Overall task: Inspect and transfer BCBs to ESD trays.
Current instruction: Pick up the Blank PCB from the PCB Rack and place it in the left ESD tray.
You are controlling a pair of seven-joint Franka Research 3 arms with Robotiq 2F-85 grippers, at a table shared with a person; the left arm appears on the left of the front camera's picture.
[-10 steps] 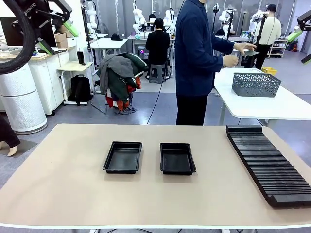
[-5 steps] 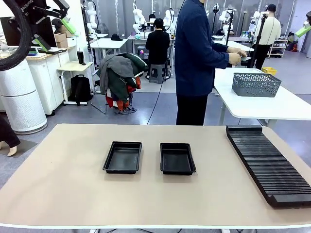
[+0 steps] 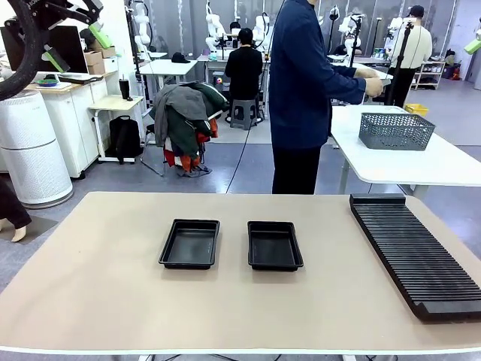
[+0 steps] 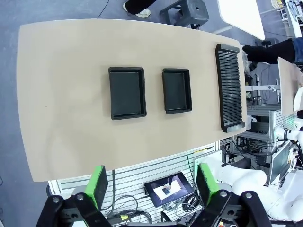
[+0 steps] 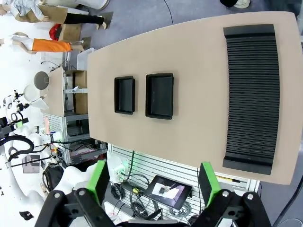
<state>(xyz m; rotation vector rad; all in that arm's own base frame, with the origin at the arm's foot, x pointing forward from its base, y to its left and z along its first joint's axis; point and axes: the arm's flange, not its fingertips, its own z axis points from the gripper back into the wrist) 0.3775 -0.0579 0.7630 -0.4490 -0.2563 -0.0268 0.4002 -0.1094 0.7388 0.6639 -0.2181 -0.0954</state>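
Table [image 3: 90, 301]: is carrying everything in play; its tan top is looking smooth, so I am judging that light items will be sliding on it if nudged.
Person [image 3: 301, 90]: is standing at the far side, turned toward a neighbouring white table with a grey basket [image 3: 396, 129]; the hands [image 3: 370, 79] are working close together, and whether they are holding anything I cannot tell.
Rack [image 3: 413, 252]: is lying along the robot's right edge of the table, well apart from the trays; the slots are too fine to tell whether they are holding anything.
ESD trays: are sitting side by side near the table's middle, apart with a gap between; the left tray [image 3: 190, 243] and the right tray [image 3: 275, 245] are both showing bare black floors.
Tray handling: probably light, stiff plastic; the flared rim is offering the best hold.
BCBs: are lying neither in a tray nor on the open tabletop; where they are waiting I cannot tell.
Board handling: I am expecting thin, light, stiff but fragile pieces; pinching opposite edges is looking safer than pressing the faces.
Left gripper [image 4: 152, 187]: is hanging high above the table, fingers spread wide, gripping nothing.
Right gripper [image 5: 154, 182]: is likewise hovering high, fingers apart and empty.
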